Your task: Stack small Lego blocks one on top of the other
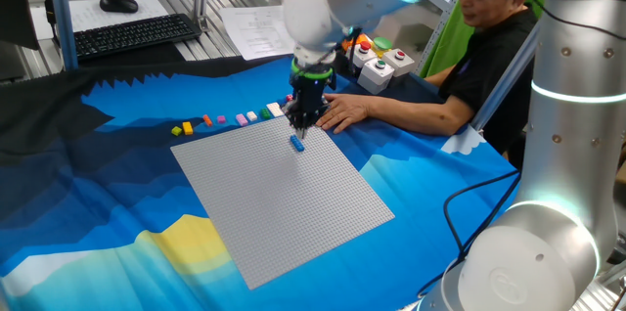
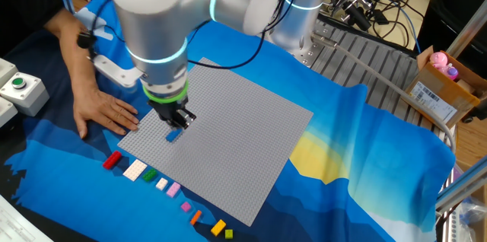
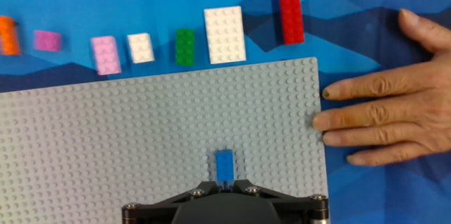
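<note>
My gripper is shut on a small blue Lego block, which it holds upright over the grey baseplate near that plate's far side. I cannot tell whether the block touches the studs. In one fixed view the blue block hangs below the gripper. Along the plate's far edge, on the blue cloth, other small blocks lie in a row: red, large white, green, small white, pink, magenta, orange and two yellowish ones.
A person's hand rests flat on the cloth, its fingertips on the baseplate's right edge, close to my gripper. A box with push buttons stands behind it. A keyboard is at the back left.
</note>
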